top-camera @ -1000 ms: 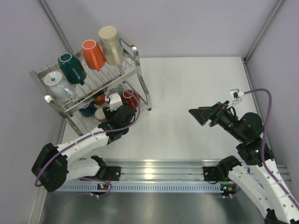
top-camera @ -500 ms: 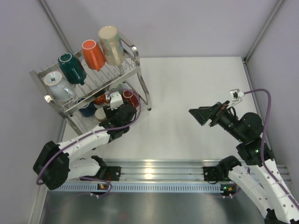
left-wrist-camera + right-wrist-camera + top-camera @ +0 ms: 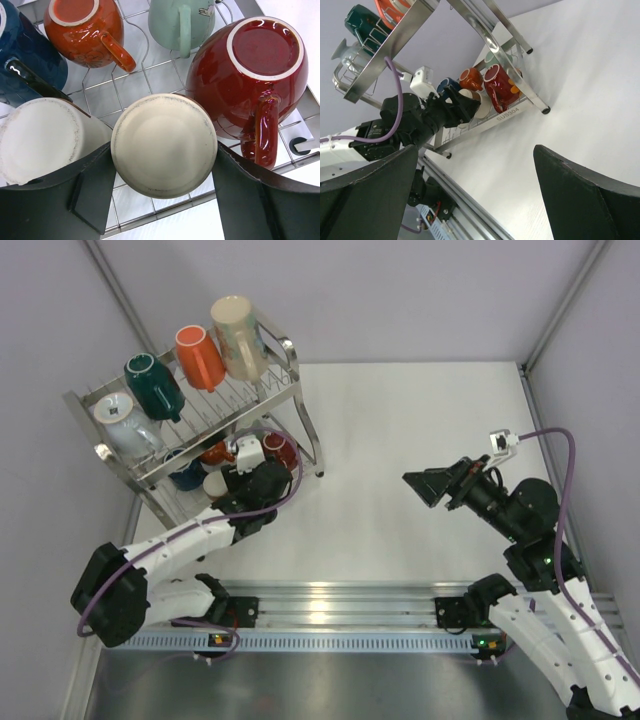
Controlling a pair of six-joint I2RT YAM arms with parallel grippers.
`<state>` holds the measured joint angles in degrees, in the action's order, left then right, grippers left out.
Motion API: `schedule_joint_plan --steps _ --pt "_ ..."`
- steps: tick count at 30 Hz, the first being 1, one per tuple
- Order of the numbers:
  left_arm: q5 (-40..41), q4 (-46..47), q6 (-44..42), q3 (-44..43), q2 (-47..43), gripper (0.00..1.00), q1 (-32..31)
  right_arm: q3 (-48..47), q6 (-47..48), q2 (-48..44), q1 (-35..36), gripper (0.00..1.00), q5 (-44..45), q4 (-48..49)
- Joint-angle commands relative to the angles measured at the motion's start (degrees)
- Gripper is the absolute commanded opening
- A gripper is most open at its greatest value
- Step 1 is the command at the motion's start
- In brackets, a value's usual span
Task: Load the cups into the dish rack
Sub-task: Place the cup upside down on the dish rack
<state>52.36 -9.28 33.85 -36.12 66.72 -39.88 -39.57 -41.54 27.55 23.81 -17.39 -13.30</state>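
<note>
The dish rack [image 3: 293, 390] stands at the far left. Its top tier holds pale blue [image 3: 125, 425], dark teal [image 3: 155, 385], orange [image 3: 200, 357] and tall beige [image 3: 238, 337] cups. My left gripper [image 3: 242, 465] reaches into the lower tier, shut on an upside-down cup with a cream base [image 3: 164, 145], one finger on each side. Around it on the wire shelf [image 3: 165, 67] sit a red mug [image 3: 245, 75], an orange-red mug [image 3: 82, 30], a mint cup [image 3: 180, 22], a navy cup [image 3: 25, 55] and another cream-based cup [image 3: 42, 140]. My right gripper [image 3: 428, 485] hangs open and empty above the table.
The rack's front rail [image 3: 510, 117] and its feet rest on the white table [image 3: 420, 430]. Grey walls close in left, back and right. The arms' mounting rail [image 3: 340, 615] runs along the near edge.
My left gripper has hardly moved in the rack's lower tier with the cup. The right arm has hardly moved.
</note>
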Motion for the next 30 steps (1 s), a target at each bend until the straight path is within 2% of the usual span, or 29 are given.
schedule_joint_plan --steps 1,7,14,30 --pt "0.5 0.8 -0.6 -3.3 -1.2 0.72 0.1 -2.0 0.8 0.2 -0.7 0.99 0.5 1.1" --pt "0.4 0.0 -1.2 -3.9 -1.7 0.79 0.1 -2.4 0.8 0.4 -0.7 1.0 0.4 1.0" --pt "0.3 -1.3 -0.4 -4.0 -1.1 0.82 0.1 -2.7 0.4 0.7 -0.7 0.99 0.2 1.3" --pt "-0.5 -4.7 -4.7 -7.5 -3.4 0.81 0.0 -2.6 0.5 0.6 -0.7 0.99 0.2 0.8"
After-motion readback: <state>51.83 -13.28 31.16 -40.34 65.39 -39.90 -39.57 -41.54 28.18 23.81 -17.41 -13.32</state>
